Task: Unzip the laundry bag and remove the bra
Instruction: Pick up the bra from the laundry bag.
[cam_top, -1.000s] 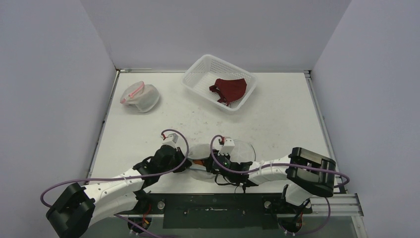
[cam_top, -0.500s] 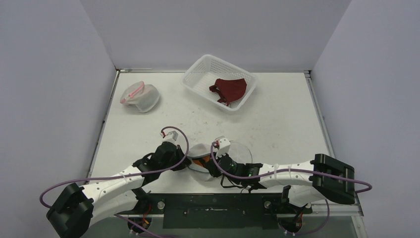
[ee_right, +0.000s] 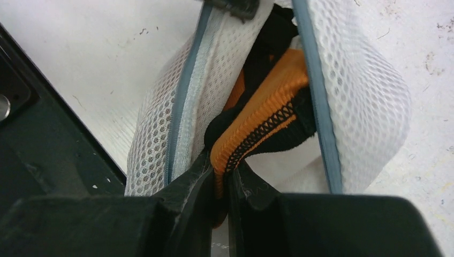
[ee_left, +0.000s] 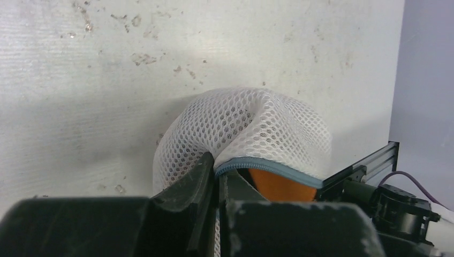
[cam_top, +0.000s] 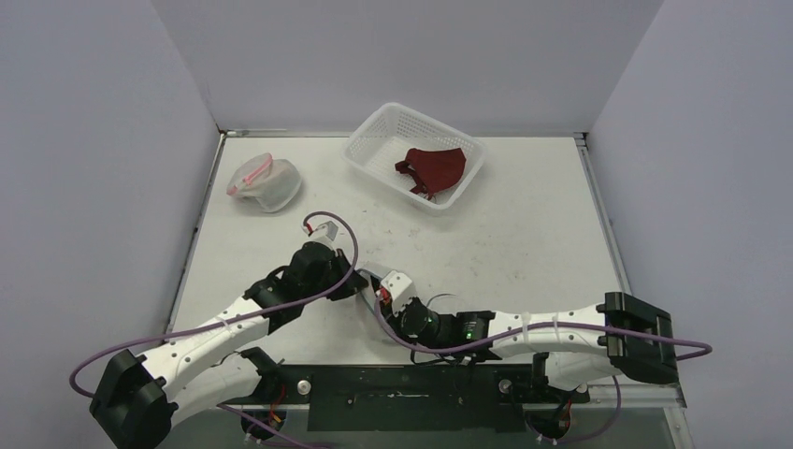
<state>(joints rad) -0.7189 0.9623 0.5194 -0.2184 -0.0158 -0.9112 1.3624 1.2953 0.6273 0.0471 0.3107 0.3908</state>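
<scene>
One white mesh laundry bag point(ee_left: 251, 128) lies on the table well to the near side of the basket point(cam_top: 374, 140), slightly left of it. Left gripper point(ee_left: 217, 187) has its fingers clenched on the bag's blue-grey zipper edge point(ee_left: 267, 166), and the bag mouth gapes open. Right gripper point(ee_right: 222, 172) has its fingers pinched on the orange-and-black band of the bra point(ee_right: 267, 101). The bra is mostly inside the bag, showing at the mouth. The basket holds a dark red garment point(cam_top: 435, 166). Second mesh bag point(cam_top: 266, 182), with pink trim, sits left of the basket, apart from it.
</scene>
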